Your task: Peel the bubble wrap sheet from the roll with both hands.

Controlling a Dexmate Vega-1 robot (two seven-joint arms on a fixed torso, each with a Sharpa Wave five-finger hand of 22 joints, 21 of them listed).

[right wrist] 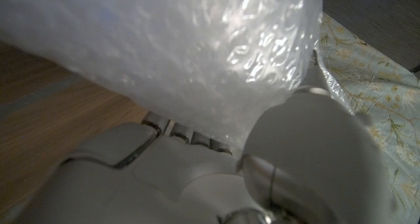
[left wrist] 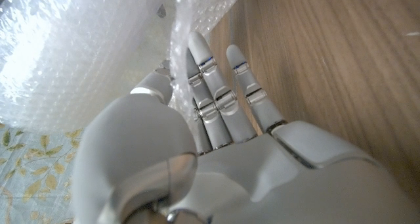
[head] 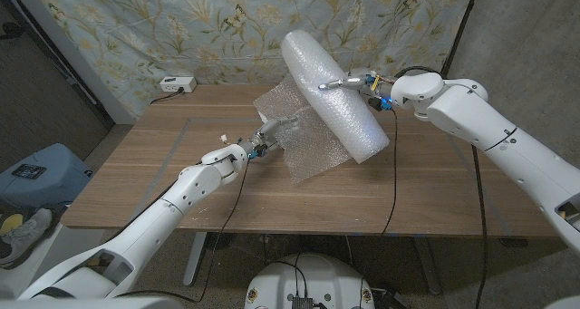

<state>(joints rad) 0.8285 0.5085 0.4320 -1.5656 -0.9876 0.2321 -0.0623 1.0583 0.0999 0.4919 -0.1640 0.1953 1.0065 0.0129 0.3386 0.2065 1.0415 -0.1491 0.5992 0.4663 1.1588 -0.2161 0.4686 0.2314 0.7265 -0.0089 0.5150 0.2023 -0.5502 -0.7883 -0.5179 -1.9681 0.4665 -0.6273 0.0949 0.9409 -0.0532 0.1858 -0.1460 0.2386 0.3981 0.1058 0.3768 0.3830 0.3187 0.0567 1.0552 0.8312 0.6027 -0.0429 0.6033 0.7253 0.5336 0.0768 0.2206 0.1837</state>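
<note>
The bubble wrap roll (head: 333, 96) tilts above the far middle of the wooden table (head: 163, 164) in the head view, its upper end toward the floral curtain (head: 227, 24) and its lower end down near the tabletop. The right hand (head: 349, 81) grips the roll about midway along, thumb over its top. A loose bubble wrap sheet (head: 299, 137) extends from behind the roll, spread down to the table. The left hand (head: 276, 128) pinches the sheet's edge, arm stretched low across the wood. A white power strip (head: 177, 82) sits at the table's far left corner.

In the left wrist view, the left hand (left wrist: 216, 152) has its fingers (left wrist: 213, 96) laid straight against the sheet (left wrist: 85, 46), with the thumb pressed in from the other side so the plastic is caught between them; wood grain (left wrist: 328, 66) shows beside it.

In the right wrist view, the right hand (right wrist: 197, 165) is closed around the roll (right wrist: 184, 46), the thumb on one side and the fingers disappearing under the bubbled plastic, with table (right wrist: 52, 119) beyond.
</note>
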